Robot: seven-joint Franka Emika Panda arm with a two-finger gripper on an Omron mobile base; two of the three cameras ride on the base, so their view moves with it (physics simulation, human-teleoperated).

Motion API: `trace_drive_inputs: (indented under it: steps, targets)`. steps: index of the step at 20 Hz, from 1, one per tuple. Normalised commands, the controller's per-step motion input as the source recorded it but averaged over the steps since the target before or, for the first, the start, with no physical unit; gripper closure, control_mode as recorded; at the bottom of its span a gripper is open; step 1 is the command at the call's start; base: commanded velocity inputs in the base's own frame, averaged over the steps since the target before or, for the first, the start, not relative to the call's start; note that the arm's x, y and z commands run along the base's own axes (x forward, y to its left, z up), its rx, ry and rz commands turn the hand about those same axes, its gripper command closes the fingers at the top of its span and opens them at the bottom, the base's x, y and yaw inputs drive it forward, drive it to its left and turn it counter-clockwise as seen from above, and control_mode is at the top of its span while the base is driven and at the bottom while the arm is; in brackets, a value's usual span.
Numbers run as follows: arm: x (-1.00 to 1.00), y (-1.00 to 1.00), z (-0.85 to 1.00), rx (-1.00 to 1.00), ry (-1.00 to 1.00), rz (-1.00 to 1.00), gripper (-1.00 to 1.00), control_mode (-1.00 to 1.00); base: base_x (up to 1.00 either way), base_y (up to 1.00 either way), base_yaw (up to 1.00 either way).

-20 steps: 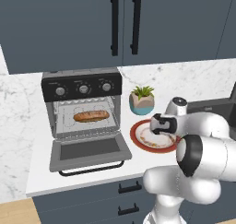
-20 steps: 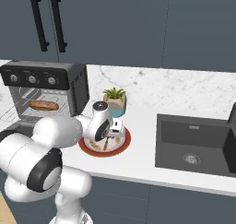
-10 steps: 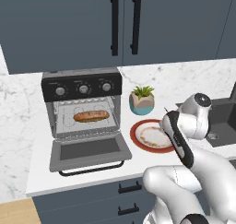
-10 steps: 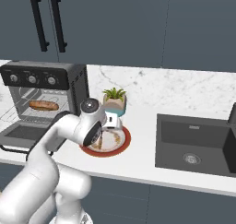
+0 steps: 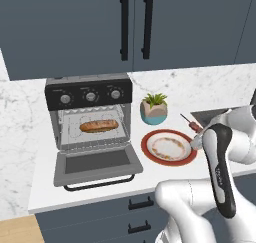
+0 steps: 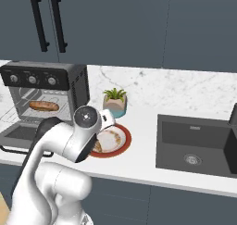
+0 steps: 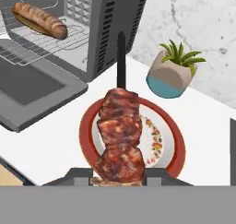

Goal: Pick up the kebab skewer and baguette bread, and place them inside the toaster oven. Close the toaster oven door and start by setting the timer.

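- The kebab skewer [image 7: 120,140] is held in the closed gripper [image 7: 120,177] above the red-rimmed plate [image 7: 175,147], its dark tip pointing toward the toaster oven [image 5: 90,118].
- The baguette bread [image 5: 99,125] is seen lying on the wire rack [image 7: 32,43] inside the toaster oven.
- A slip is judged possible, since the stick is gripped at one end only.
- The skewer's long tip could be caught on the oven's frame or knock the bread.
- The toaster oven door [image 5: 97,164] lies dropped open in front of the oven; it could be struck by a low approach.
- The potted plant [image 5: 153,108] stands just beside the oven; open room lies above the door.
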Motion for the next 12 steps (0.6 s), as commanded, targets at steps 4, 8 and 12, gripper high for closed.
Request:
trace_drive_inputs:
  steps: [4,8,12]
  targets:
    - [-0.28,0.74,0.91,-0.26,0.0,0.28,1.0,-1.0,0.0,0.0,0.0]
    - [-0.11,1.0,0.74,-0.34,0.0,0.16,1.0,-1.0,0.0,0.0,0.0]
    - [-0.04,1.0,0.39,-0.34,0.0,0.2,1.0,-1.0,0.0,0.0,0.0]
